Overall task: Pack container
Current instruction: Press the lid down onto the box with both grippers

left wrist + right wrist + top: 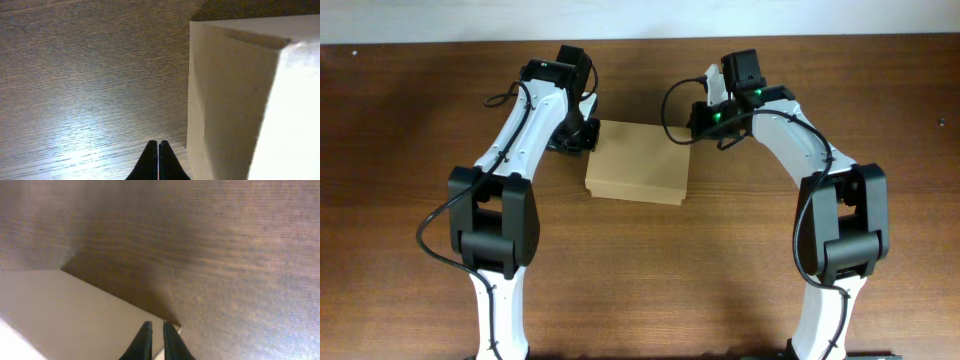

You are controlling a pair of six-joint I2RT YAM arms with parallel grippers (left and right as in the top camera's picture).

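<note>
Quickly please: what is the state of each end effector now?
Left end effector: closed, holding nothing, beside the container.
Right end effector: slightly open, holding nothing, at the container's edge.

Plain tan cardboard container, flap lid closed, lies flat and slightly skewed on the wooden table.

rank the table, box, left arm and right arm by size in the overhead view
1. table
2. left arm and right arm, alike; both are raised nearer the camera, so they look inflated
3. box
</note>
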